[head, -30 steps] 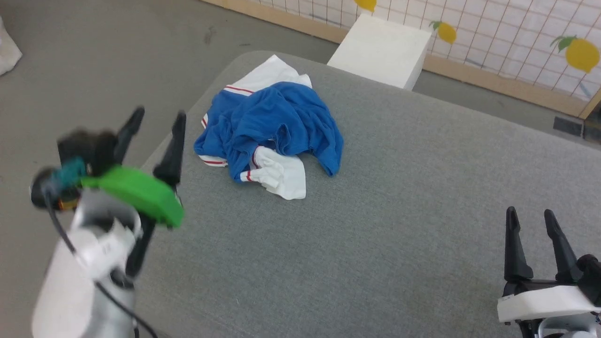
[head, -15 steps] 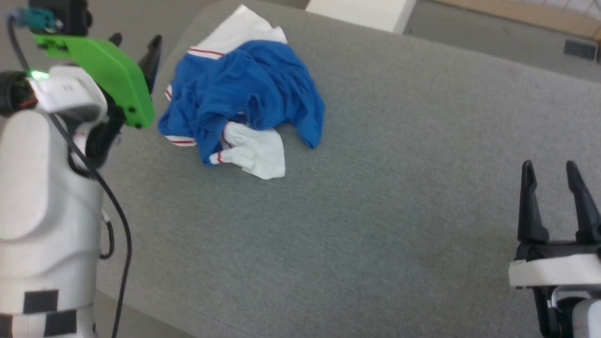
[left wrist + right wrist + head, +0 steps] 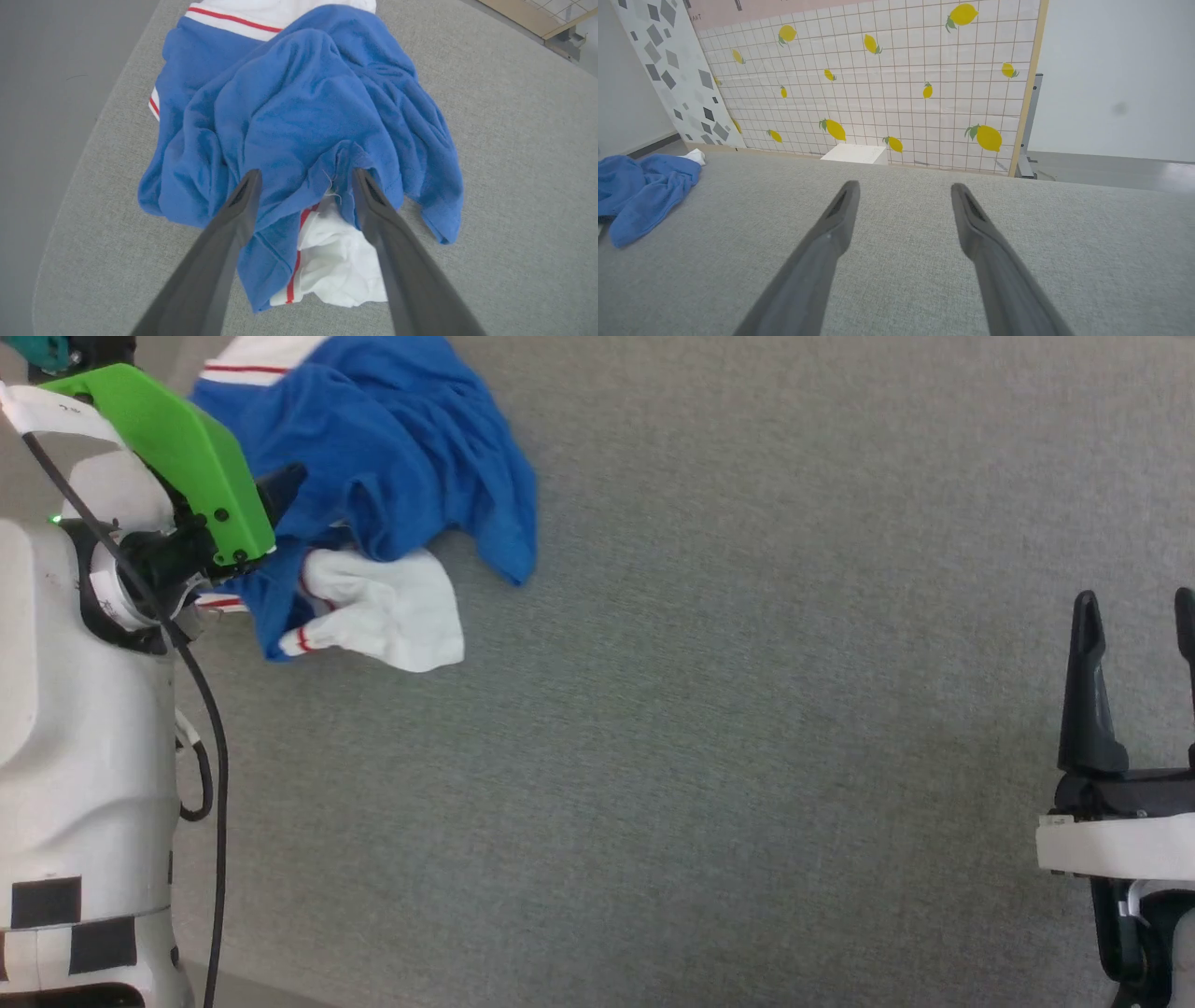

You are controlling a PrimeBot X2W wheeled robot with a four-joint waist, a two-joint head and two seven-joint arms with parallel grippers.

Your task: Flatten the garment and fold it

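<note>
- The garment is a soft royal-blue jersey. It lies crumpled in a loose heap with deep folds and rounded ridges.
- It sits on a grey padded surface covered in a fine, even woven cloth. The heap is near the surface's curved edge, on the robot's left.
- A white sleeve pokes out from under the blue at the near side of the heap. It is bunched and edged with a thin red stripe.
- A second white panel with a red stripe shows at the far side of the heap.
- The left gripper has two long, dark, tapering fingers held wide apart. In the left wrist view their tips frame a raised fold of blue cloth and nothing is pinched between them. Whether the tips touch the fabric cannot be told.
- In the head view a bright green plastic bracket sits on the left wrist. It is above a smooth white forearm with a black cable hanging along it.
- The right gripper is also spread open and holds nothing. It is over bare grey cloth, well apart from the garment.
- In the right wrist view, a flat panel stands beyond the surface. It has a white grid printed with yellow lemons. A plain white box stands at its foot.
</note>
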